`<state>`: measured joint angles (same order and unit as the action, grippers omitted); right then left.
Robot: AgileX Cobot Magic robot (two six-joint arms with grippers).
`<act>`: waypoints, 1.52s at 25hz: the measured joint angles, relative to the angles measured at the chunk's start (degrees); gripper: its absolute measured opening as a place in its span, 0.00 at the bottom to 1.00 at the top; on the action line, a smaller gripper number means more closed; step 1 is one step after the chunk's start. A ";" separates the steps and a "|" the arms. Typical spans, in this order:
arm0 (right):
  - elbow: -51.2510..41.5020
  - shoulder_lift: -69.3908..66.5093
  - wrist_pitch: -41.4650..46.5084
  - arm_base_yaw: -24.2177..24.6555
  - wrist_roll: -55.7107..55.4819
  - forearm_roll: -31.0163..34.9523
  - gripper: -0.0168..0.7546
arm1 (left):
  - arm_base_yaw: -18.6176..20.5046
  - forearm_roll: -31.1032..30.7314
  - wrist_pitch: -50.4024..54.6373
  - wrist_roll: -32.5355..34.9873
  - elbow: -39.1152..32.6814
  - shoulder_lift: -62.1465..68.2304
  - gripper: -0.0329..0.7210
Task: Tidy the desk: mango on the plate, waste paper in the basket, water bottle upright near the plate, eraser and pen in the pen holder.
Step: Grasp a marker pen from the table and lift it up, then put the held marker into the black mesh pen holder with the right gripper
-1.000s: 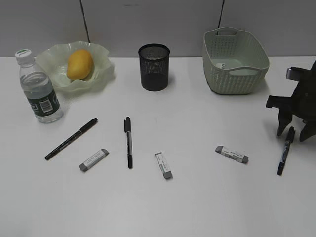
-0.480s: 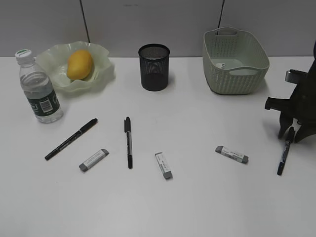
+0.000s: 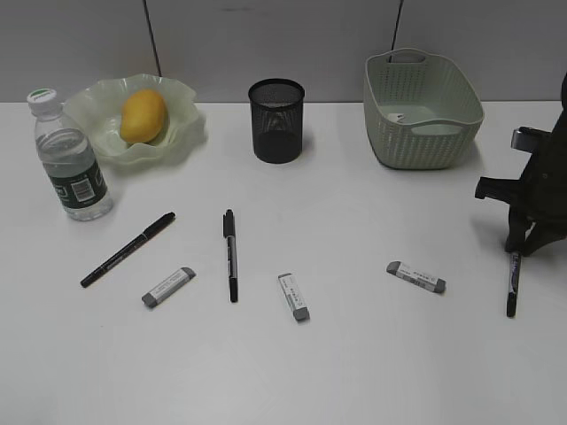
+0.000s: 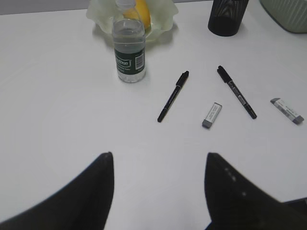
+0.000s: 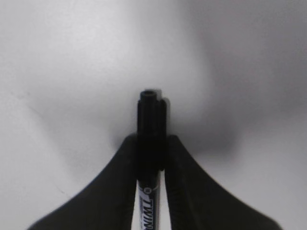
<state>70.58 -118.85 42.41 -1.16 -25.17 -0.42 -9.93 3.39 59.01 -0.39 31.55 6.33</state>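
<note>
Black marker pen (image 5: 151, 143) pinched near its capped end by the right claw (image 3: 523, 248), lying at the table's (image 3: 354, 372) right edge. Judged light, rigid, slick-barrelled; likely to swing unless gripped mid-barrel. Left claw (image 4: 158, 191) spread, empty.

Facing me, across the far edge, I see only a plain grey partition wall (image 3: 266, 35). Two thin dark seams divide it into panels: the left seam (image 3: 152, 40) and the right seam (image 3: 398, 27).
</note>
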 joint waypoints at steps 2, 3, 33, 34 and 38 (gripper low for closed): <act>0.08 -0.11 0.00 0.00 0.00 -0.04 0.23 | 0.00 0.00 0.00 0.00 0.00 0.00 0.65; 0.07 -0.11 0.00 0.00 0.00 -0.04 0.23 | 0.00 0.00 0.00 0.00 0.00 0.00 0.65; 14.06 13.93 -14.53 -11.96 18.07 8.82 0.21 | 0.00 0.00 0.00 0.00 0.00 0.00 0.65; 15.75 13.93 -16.64 -13.54 18.60 8.85 0.21 | 0.00 0.00 0.00 0.00 0.00 0.00 0.65; 19.70 13.69 -26.44 -18.79 19.67 8.79 0.21 | 0.00 0.00 0.00 0.00 0.00 0.00 0.65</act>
<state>90.29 -105.16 15.97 -19.94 -5.50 8.37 -9.93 3.39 59.01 -0.39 31.55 6.33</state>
